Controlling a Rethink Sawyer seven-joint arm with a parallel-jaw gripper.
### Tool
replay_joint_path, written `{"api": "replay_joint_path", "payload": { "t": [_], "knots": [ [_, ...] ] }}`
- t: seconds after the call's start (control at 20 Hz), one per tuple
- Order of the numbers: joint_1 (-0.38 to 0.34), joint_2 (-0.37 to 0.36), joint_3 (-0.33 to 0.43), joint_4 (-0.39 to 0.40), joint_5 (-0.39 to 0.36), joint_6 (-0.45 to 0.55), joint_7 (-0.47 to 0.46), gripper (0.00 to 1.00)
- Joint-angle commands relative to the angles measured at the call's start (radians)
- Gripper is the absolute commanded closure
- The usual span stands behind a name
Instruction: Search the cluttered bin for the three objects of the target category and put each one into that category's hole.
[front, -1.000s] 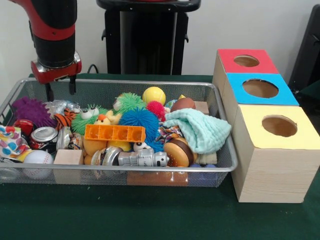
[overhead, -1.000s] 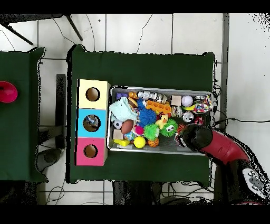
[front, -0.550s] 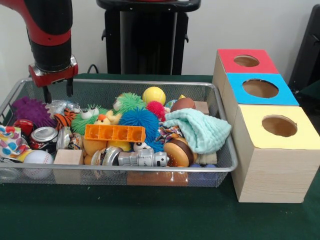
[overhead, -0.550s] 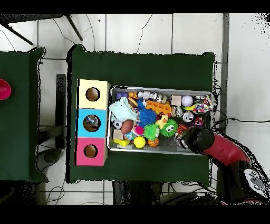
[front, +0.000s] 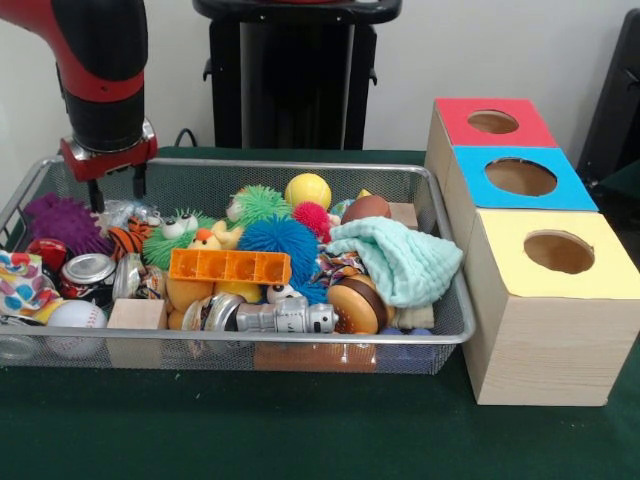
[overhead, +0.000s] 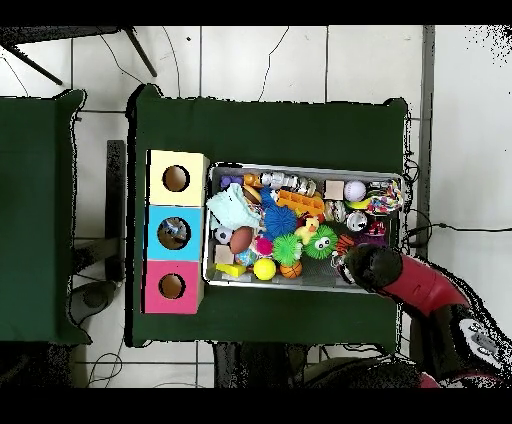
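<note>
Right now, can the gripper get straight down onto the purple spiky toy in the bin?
Probably yes. The gripper hangs open over that end of the bin; the purple spiky toy lies uncovered atop the clutter, just beside its fingers.

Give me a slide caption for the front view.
Sawyer's gripper, jaws open, hovers above the toy-filled mesh bin beside red, blue and yellow sorting boxes.
</note>
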Motion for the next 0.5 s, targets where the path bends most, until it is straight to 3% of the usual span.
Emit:
{"api": "replay_joint_path", "payload": {
  "t": [0.05,0.5],
  "knots": [
    [-0.044,0.075,0.115,-0.007,-0.046,-0.099,0.131,0.00],
    [-0.065,0.141,0.147,-0.020,-0.045,-0.141,0.132,0.00]
  ]
}}
